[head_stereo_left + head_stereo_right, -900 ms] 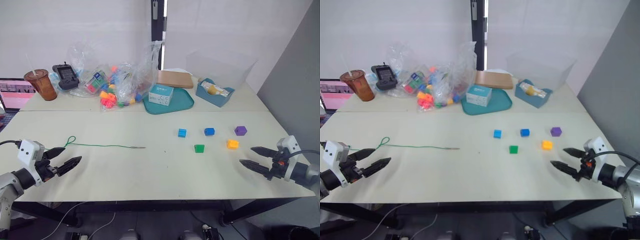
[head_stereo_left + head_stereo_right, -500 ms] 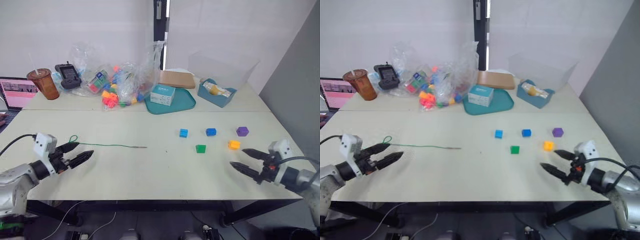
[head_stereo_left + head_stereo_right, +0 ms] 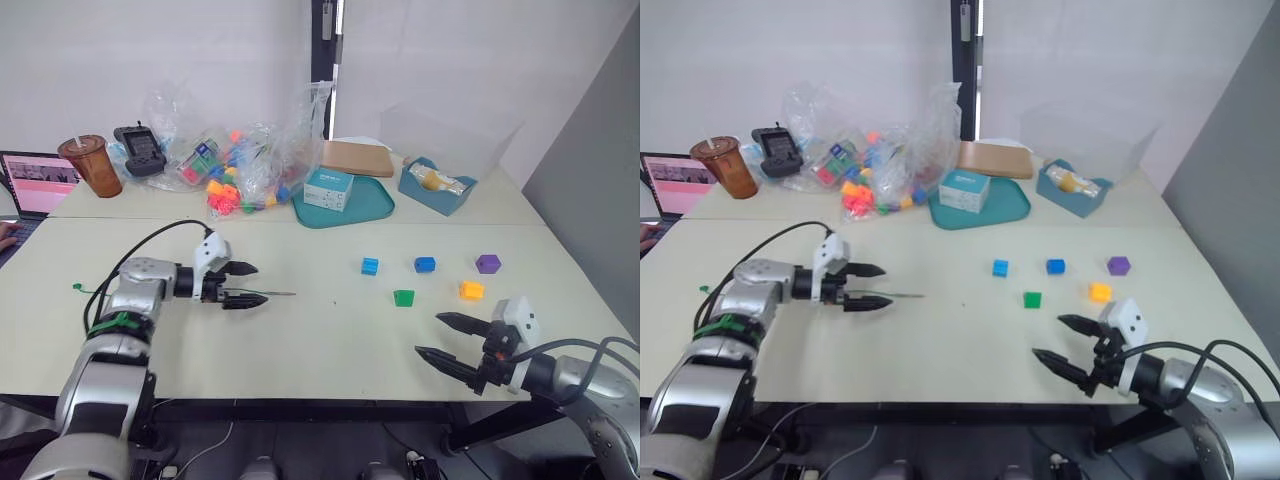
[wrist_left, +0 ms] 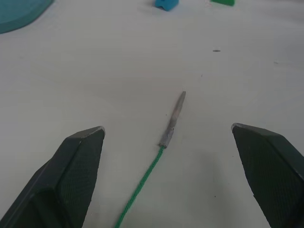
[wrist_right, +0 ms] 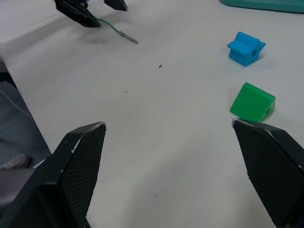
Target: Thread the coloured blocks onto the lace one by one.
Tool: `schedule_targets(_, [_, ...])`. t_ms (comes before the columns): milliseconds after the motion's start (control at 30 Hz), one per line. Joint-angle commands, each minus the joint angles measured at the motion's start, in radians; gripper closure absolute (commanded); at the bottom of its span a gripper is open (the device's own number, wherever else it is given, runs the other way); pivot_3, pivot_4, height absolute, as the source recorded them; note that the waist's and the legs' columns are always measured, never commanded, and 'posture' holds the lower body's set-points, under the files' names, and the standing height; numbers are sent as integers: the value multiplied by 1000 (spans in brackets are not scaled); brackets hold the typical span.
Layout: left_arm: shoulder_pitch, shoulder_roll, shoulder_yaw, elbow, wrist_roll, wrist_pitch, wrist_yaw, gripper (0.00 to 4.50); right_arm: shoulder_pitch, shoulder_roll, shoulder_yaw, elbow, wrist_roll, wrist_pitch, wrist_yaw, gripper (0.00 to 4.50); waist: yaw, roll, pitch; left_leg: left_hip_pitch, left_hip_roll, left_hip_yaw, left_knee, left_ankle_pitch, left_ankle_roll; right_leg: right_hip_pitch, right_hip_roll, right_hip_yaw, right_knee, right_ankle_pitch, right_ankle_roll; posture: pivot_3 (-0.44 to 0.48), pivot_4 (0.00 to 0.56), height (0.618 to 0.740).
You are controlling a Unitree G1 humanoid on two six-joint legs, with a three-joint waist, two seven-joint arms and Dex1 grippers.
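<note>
I have the left gripper [image 3: 243, 284] at left of centre in the head view, fingers spread wide and straddling the lace [image 4: 151, 170], holding nothing. The lace lies flat on the table [image 3: 300, 340], its grey tip [image 4: 174, 119] pointing toward the blocks. I judge the cord limp and very light; only the tip is stiff, so the grip belongs just behind it, on the grey section. The right gripper [image 3: 450, 340] hovers at lower right, also spread and empty. The blocks sit right of centre: light blue block [image 3: 370, 266], dark blue block [image 3: 425, 264], purple block [image 3: 488, 263], green block [image 3: 403, 297], orange-yellow block [image 3: 470, 290]. They look rigid, smooth and light; I would pinch flat faces, leaving the hole clear.
</note>
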Motion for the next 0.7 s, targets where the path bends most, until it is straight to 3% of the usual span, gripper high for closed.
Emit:
schedule_targets(33, [-36, -7, -43, 101, 90, -78, -33, 0, -10, -38, 1, -37, -10, -27, 23, 36, -5, 0, 0, 0, 0, 0, 0, 0, 0, 0, 0, 0, 0, 0, 0, 0, 150, 740])
schedule_targets(100, [-41, -18, -63, 135, 132, -98, -20, 0, -22, -47, -4, -41, 0, -22, 22, 36, -7, 0, 0, 0, 0, 0, 0, 0, 0, 0, 0, 0, 0, 0, 0, 0, 150, 740])
schedule_targets(200, [-42, -29, -76, 171, 168, -57, -21, 671, -35, -55, -28, -65, 12, -13, 0, 0, -7, 0, 0, 0, 0, -1, 1, 0, 0, 0, 0, 0, 2, 0, 0, 0, 150, 740])
schedule_targets(567, [-34, -24, -59, 184, 187, 3, -39, 4363, -46, -57, -31, -70, 4, -25, -35, 0, -10, 0, 0, 3, 0, -1, 1, 0, 1, 3, 0, 0, 2, -1, 1, 0, 150, 740])
schedule_targets(700, [-44, -34, -47, 183, 183, 0, -16, 4479, -50, -54, -23, -71, 2, -25, -39, 0, -10, 0, 0, 4, 0, -1, 1, 0, 1, 4, 0, 0, 2, -1, 1, 0, 150, 740])
